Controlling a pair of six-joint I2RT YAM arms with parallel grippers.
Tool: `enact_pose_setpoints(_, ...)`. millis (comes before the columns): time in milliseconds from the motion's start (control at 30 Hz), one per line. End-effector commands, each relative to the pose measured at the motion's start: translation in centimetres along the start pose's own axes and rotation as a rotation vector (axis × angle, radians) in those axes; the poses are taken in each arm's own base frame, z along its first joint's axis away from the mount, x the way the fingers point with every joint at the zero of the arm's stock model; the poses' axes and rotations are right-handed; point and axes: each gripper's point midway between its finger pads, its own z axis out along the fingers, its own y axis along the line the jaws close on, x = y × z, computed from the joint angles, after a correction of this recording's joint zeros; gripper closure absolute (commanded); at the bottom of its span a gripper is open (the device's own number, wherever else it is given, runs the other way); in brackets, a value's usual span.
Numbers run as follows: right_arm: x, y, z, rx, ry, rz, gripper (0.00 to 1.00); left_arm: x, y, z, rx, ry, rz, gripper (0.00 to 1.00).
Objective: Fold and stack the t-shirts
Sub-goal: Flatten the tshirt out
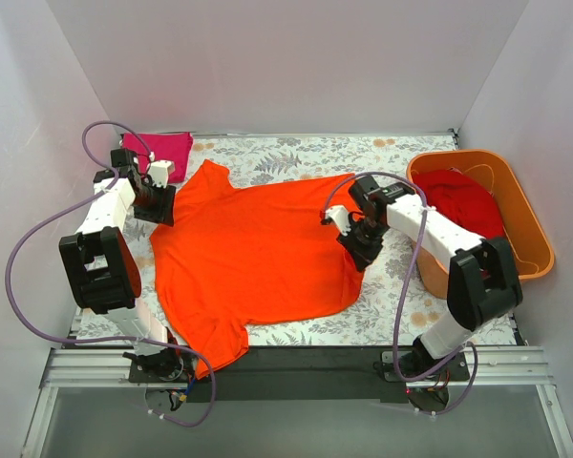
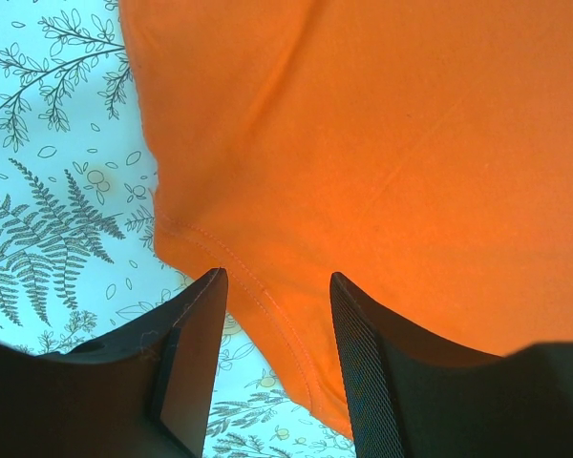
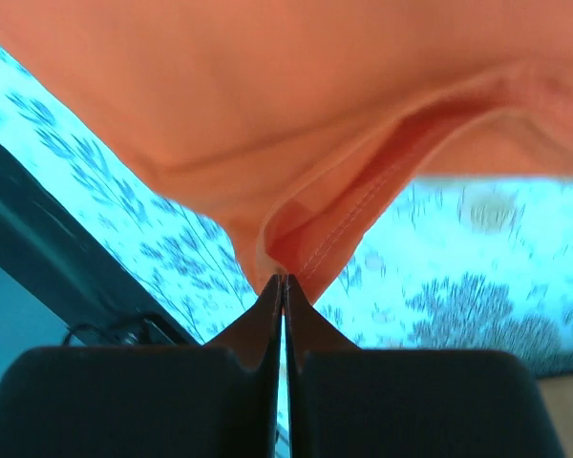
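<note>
That orange t-shirt (image 1: 258, 258) looks light and floppy, best grabbed by its hems. The right tool (image 3: 283, 279) is clenched on a hem fold; the left tool (image 2: 277, 277) hangs released over a stitched edge.

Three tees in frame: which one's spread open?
The bright orange t-shirt, lying spread across the middle of the table. The magenta one is a compact bundle at the far-left corner; the red one lies in the tub.

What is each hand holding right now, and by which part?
The right hand is pinched shut on the orange t-shirt at its stitched edge. The left hand is open over the shirt, holding nothing.
</note>
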Motion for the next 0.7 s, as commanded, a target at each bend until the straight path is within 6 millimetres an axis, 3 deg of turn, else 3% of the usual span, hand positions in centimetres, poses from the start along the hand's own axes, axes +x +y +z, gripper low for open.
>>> enact_pose_setpoints(0, 4.5, -0.9, -0.2, 0.046, 0.112, 0.015, 0.99, -0.8, -0.1, -0.9, -0.004, -0.047, 0.028, 0.54)
enact_pose_setpoints(167, 7.5, -3.0, 0.2, 0.108, 0.169, 0.055, 0.99, -0.6, -0.2, -0.6, 0.005, -0.042, 0.025, 0.54)
enact_pose_setpoints(467, 11.3, -2.9, 1.6, 0.133, 0.265, 0.062, 0.99, 0.2, -0.1, -0.4, -0.005, -0.023, 0.037, 0.54)
enact_pose_setpoints(600, 11.8, -2.9, 1.3, 0.133, 0.301, 0.063, 0.88, 0.5, -0.1, -0.5, -0.009, -0.016, 0.040, 0.54)
enact_pose_setpoints(667, 11.4, -2.8, 0.3, 0.134, 0.296, 0.051, 0.72, 0.5, -0.3, -0.7, -0.001, -0.015, 0.040, 0.54)
